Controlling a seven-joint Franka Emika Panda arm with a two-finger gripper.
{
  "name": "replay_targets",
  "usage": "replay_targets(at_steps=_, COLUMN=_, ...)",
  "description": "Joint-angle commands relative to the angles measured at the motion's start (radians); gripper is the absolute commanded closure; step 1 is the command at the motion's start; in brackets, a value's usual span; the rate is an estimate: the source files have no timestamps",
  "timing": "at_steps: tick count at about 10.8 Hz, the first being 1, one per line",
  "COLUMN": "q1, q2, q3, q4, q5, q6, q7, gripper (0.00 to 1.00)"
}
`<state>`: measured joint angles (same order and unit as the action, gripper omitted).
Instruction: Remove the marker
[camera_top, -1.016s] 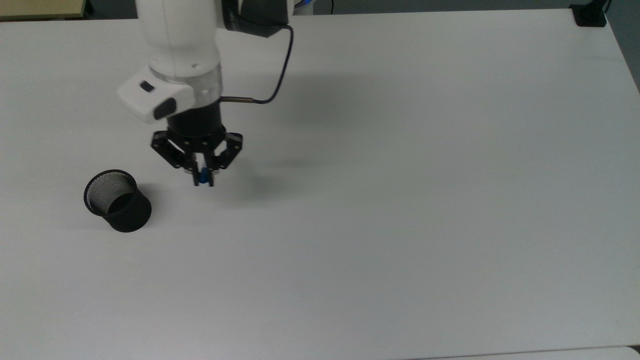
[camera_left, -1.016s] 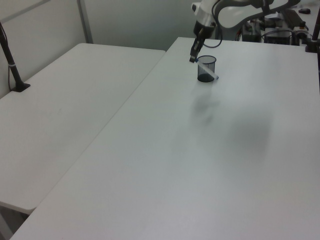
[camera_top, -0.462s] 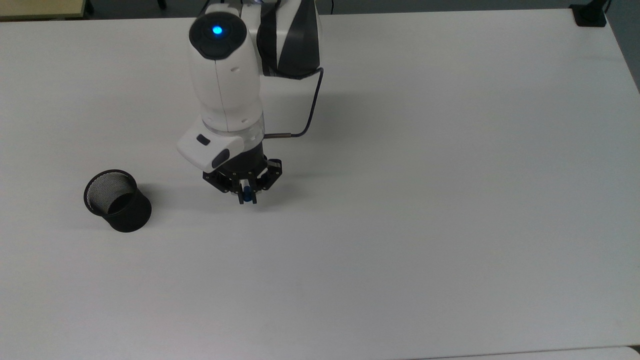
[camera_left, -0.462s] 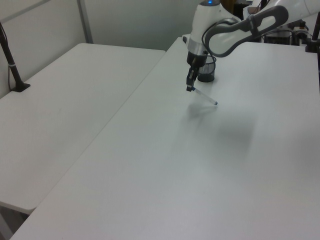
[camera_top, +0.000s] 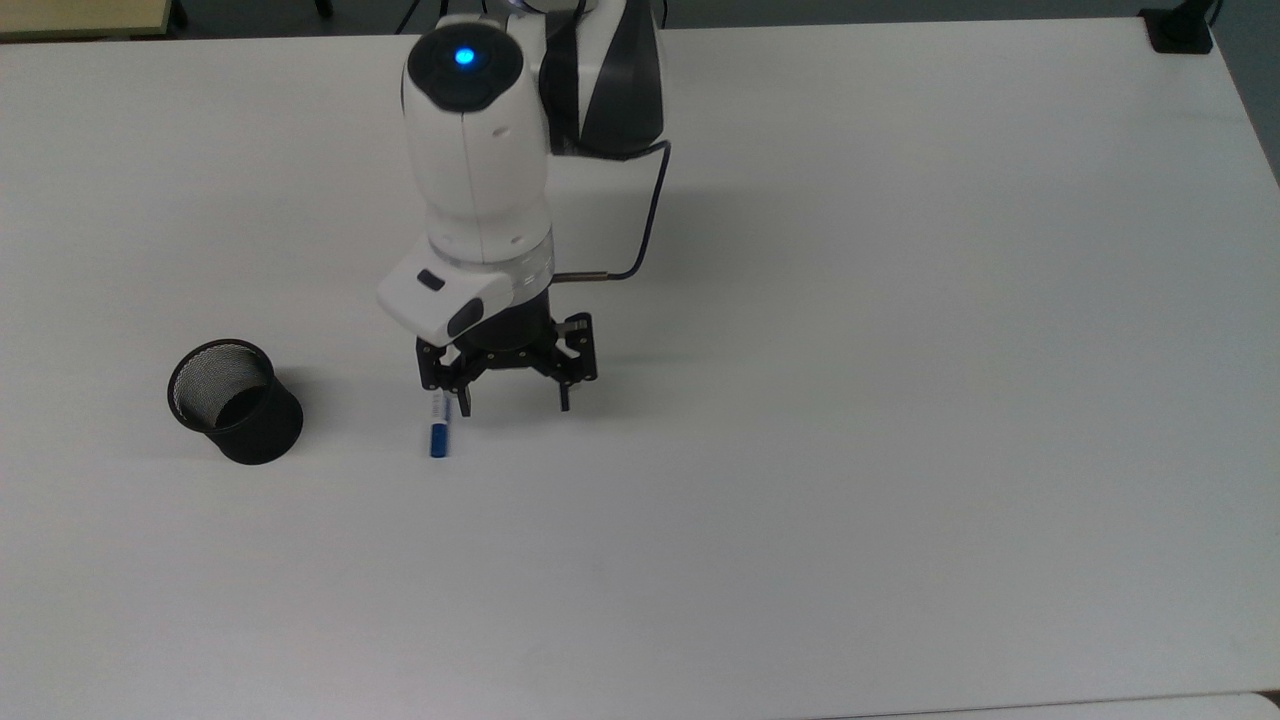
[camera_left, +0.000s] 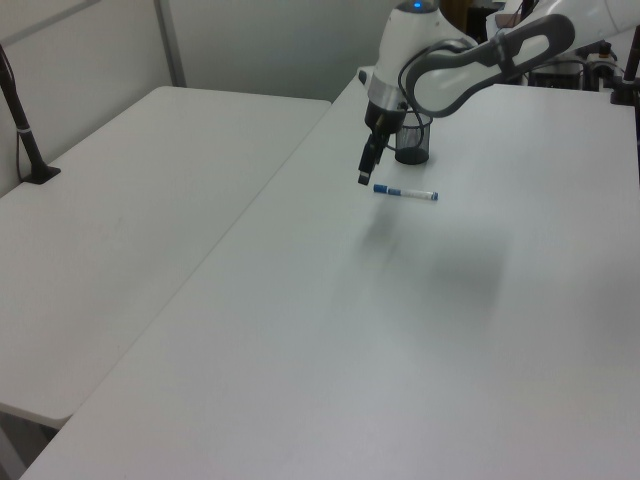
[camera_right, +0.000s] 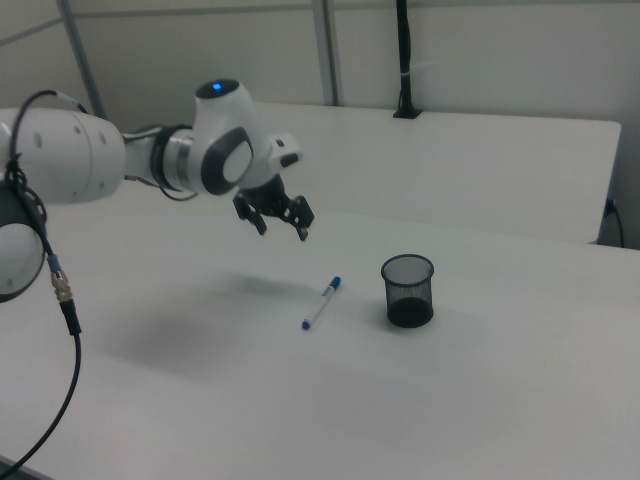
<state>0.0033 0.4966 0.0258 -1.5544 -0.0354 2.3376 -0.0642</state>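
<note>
Its fingers spread wide and holding nothing, the hand (camera_top: 510, 405) hovers above the marker (camera_top: 438, 430), which lies flat on the surface (camera_top: 900, 400) just below, clear of the cup (camera_top: 236, 402): likely light, stiff and roll-prone, best pinched mid-barrel.

white marker (camera_right: 320, 304) with blue cap and blue tip; black mesh cup (camera_top: 236, 401); black gripper (camera_top: 512, 404) on white and dark grey arm (camera_top: 480, 170) with blue light; plain white table (camera_top: 900, 400)
</note>
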Motion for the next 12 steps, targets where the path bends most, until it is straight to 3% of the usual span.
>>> replay_targets(at_steps=1, q1=0.076, q2=-0.166, q3=-0.020, q4=-0.027, q5=0.008, q6=-0.259, q7=0.067, gripper=0.00)
replay_targets(at_steps=7, q1=0.109, q2=-0.447, q3=-0.021, q4=-0.045, q5=0.005, q6=-0.688, q7=0.133, gripper=0.00)
replay_targets(at_steps=10, q1=0.100, q2=-0.532, q3=-0.021, q4=-0.102, q5=0.008, q6=-0.712, q7=0.136, gripper=0.00)
replay_targets(at_steps=12, q1=0.049, q2=-0.535, q3=-0.003, q4=-0.110, q5=0.003, q6=-0.716, q7=0.118, gripper=0.00)
